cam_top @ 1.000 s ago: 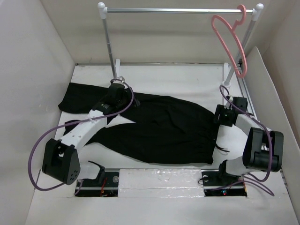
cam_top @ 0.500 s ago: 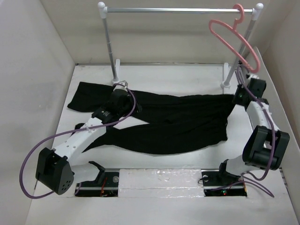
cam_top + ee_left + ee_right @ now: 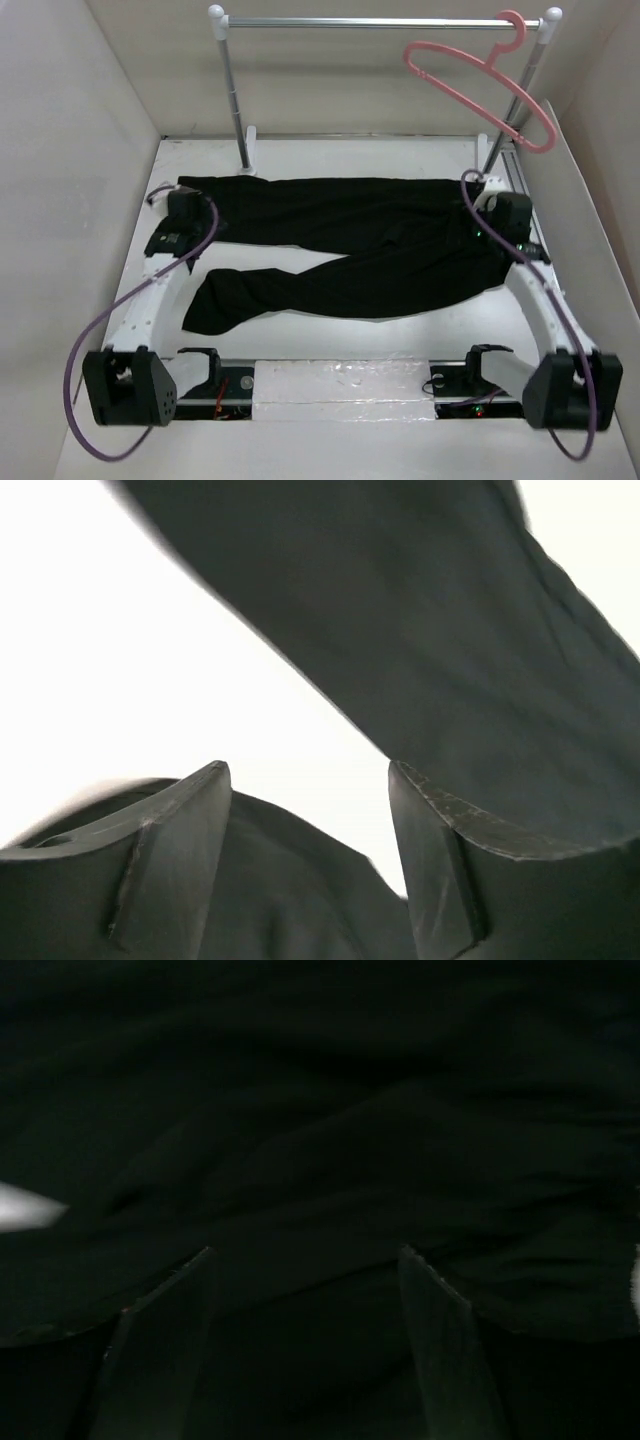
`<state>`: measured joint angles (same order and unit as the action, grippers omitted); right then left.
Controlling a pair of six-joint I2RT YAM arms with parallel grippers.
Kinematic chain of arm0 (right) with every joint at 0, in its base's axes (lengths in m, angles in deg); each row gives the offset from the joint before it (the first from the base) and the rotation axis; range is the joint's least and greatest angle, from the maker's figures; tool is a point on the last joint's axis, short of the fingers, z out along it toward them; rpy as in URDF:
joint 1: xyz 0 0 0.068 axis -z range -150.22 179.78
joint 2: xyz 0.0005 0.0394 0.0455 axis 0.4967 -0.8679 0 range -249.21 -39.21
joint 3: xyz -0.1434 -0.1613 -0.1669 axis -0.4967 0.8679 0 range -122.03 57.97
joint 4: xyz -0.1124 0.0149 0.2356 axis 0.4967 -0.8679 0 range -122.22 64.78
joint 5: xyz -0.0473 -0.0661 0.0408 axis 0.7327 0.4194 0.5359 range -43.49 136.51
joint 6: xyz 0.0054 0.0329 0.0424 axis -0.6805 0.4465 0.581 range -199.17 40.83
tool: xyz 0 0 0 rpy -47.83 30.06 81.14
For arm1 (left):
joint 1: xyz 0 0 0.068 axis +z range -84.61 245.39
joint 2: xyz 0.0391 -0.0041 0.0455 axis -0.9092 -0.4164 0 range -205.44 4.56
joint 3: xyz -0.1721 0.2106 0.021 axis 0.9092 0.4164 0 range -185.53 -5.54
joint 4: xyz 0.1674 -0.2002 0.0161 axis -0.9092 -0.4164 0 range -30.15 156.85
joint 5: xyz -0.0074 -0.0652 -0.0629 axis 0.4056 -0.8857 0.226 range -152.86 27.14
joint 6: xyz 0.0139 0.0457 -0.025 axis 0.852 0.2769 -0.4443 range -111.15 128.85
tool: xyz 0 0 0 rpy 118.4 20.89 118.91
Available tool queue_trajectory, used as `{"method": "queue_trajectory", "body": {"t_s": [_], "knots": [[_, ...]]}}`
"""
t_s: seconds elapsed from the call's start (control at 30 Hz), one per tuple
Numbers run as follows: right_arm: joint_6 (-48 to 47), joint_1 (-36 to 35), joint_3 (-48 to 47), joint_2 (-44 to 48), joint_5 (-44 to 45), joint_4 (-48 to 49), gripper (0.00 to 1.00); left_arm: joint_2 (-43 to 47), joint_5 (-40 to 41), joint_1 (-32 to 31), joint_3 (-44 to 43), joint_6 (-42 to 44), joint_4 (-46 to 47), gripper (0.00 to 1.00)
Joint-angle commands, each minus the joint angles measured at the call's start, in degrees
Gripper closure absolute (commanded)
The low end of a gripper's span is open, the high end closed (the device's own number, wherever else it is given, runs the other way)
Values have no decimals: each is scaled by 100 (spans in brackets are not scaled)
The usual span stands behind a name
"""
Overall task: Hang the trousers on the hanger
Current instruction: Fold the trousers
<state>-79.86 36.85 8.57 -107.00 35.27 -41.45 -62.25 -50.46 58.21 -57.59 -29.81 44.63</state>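
Note:
The black trousers [image 3: 380,250] lie spread flat on the white table, waist to the right and both legs stretched to the left. The pink hanger [image 3: 480,88] hangs by its hook from the right end of the rail, tilted out to the left. My left gripper [image 3: 183,205] sits at the left end of the far leg. In the left wrist view it [image 3: 310,770] is open, with black fabric [image 3: 450,630] under and beside the fingers. My right gripper [image 3: 497,212] is above the waist. In the right wrist view it [image 3: 305,1250] is open over dark cloth [image 3: 320,1110].
A silver rail [image 3: 380,22] on white posts spans the back of the table. Pale walls close in left, right and behind. Purple cables loop from both arms. The table [image 3: 330,160] shows bare white behind the trousers and at the front left.
The left gripper moved left to the leg end and the right rose over the waist. The trousers now lie stretched out flatter. The hanger has swung out to the left.

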Motion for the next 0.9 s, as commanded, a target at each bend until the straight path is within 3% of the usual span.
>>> {"method": "queue_trajectory", "body": {"t_s": [0.0,0.07,0.13,0.2,0.43,0.7,0.8,0.87], "knots": [[420,-591,904,1090,-484,-90,24,747,-351,796,431,24,-256,39],[482,-899,1511,1916,-685,-240,26,818,-388,850,407,24,-780,39],[421,-1014,1732,2417,-747,-591,42,940,-379,850,502,-10,-1143,38],[142,-1434,1751,2797,-748,-1220,45,1290,-301,676,626,-429,-1896,33],[-107,-2420,1689,2727,-881,-1233,39,1872,-757,613,872,-1311,-1892,30],[-11,-3378,1276,2648,-502,-1330,37,1882,-503,613,1215,-1751,-1970,42],[42,-3545,1206,2596,-414,-1269,37,1777,-546,613,1338,-1768,-1971,44],[51,-3616,1118,2578,-370,-1225,36,1698,-537,613,1469,-1829,-1813,50]]}}
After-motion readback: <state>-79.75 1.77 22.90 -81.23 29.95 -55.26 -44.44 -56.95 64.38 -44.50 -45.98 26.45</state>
